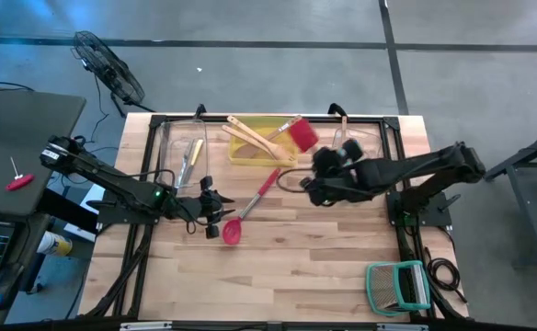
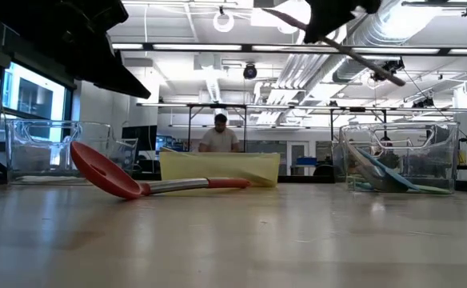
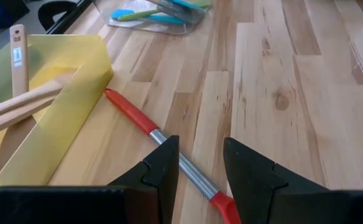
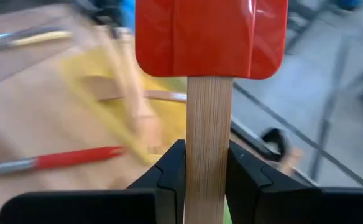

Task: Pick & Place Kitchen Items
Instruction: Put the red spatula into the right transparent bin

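My right gripper (image 1: pixel 318 173) is shut on a spatula with a red head (image 1: pixel 303 136) and a wooden handle, held above the table by the right end of the yellow tray (image 1: pixel 250 154). A red spoon (image 1: pixel 248 206) with a metal shaft lies on the table, resting on its bowl (image 2: pixel 105 172) and its handle end (image 2: pixel 229 183). My left gripper (image 3: pixel 200 146) hovers open above that spoon's shaft (image 3: pixel 191 177), close to the bowl end, touching nothing. My right gripper pinches the spatula's wooden handle (image 4: pixel 204 155) between its two fingers, a little below the red head (image 4: pixel 209 37). The fingers come from the table's right side, slanting down. The spatula is lifted clear of the table, its head beyond the fingertips.
Wooden utensils (image 1: pixel 255 138) lie in the yellow tray. A clear bin (image 1: pixel 181 152) at the far left holds a yellow-handled knife; another clear bin (image 2: pixel 397 156) at the far right holds blue and green utensils. A teal-framed rack (image 1: pixel 397 285) sits near the front right corner. A person (image 2: pixel 220 136) stands beyond the table.
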Motion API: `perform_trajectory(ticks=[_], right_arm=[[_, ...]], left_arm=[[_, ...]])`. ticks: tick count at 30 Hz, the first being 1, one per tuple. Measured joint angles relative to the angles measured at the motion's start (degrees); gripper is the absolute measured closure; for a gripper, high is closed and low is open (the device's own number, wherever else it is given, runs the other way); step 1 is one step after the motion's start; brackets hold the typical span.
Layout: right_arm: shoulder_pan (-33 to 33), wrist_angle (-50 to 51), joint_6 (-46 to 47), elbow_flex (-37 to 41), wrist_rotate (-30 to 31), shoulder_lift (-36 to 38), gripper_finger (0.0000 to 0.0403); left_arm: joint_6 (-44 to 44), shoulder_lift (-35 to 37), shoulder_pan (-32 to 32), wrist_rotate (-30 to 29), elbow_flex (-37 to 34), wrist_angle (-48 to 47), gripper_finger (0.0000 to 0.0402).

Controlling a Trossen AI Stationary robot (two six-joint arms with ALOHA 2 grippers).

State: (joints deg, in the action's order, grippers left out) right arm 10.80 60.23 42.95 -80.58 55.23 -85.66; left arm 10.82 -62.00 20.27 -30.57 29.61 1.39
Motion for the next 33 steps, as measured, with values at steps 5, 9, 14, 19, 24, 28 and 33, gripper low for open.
perform_trajectory(ticks=[5, 9, 14, 19, 24, 28, 33], right_arm=[[-2.3, 14.4, 12.4, 0.0, 4.4, 1.5, 0.0338], [-4.3, 23.2, 21.5, 0.4, 6.7, 1.4, 0.0338], [-7.4, 21.8, 23.4, 6.3, 6.1, 2.3, 0.0338], [-10.4, 15.6, 23.4, 14.1, 3.9, 4.8, 0.0338], [-11.2, 8.4, 23.1, 21.2, 2.1, 9.1, 0.0338], [-11.7, 2.7, 22.3, 26.4, 0.3, 12.8, 0.0338], [-12.8, -6.0, 19.0, 32.1, -2.7, 15.3, 0.0338]], left_arm=[[0.2, 0.0, 0.0, 0.0, 0.0, -0.1, 0.0279], [0.2, 0.0, 0.0, 0.1, 0.0, -0.1, 0.0279], [1.5, 0.0, 0.0, 0.2, 0.0, -0.4, 0.0279], [2.7, 0.0, 0.0, 0.4, 0.0, -2.1, 0.0279], [3.0, 0.0, 0.0, 0.7, 0.0, -2.5, 0.0279], [2.7, 0.0, 0.0, 0.7, 0.0, -2.4, 0.0279], [2.4, 0.0, 0.0, 0.1, 0.0, -1.9, 0.0279]])
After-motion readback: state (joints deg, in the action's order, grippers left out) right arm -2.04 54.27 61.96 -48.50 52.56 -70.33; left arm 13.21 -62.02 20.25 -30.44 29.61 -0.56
